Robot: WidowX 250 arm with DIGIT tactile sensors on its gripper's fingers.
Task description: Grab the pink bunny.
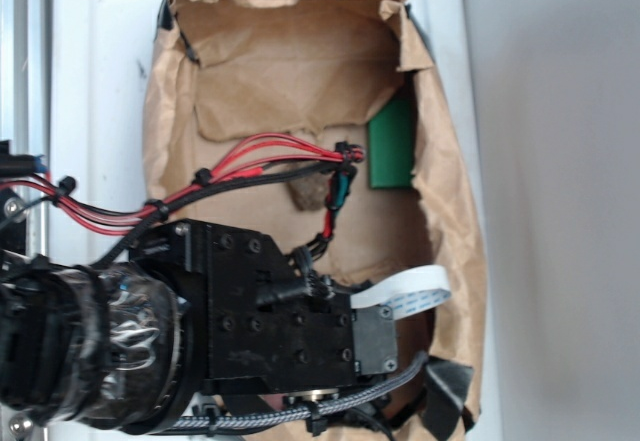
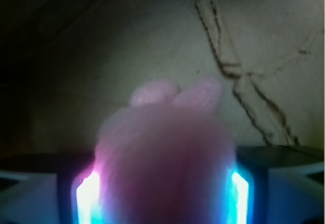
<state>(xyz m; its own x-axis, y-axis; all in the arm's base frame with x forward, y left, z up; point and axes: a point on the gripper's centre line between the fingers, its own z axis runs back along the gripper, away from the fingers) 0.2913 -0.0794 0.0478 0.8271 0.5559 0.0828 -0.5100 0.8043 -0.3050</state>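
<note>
In the wrist view the pink bunny (image 2: 165, 153), a fuzzy pale-pink plush with two ears pointing up, fills the space between my gripper's (image 2: 162, 198) two fingers. The lit fingers (image 2: 87, 193) touch its sides left and right, so the jaws are closed on it. In the exterior view the bunny and the fingers are hidden under the black arm (image 1: 270, 311), which reaches to the bottom middle of the brown paper (image 1: 280, 61).
A brown rock-like lump (image 1: 308, 194) lies on the paper just beyond the arm's cables. A green rectangular block (image 1: 391, 153) lies at the paper's right side. The crumpled paper's raised edges ring the area, on a white surface (image 1: 100, 81).
</note>
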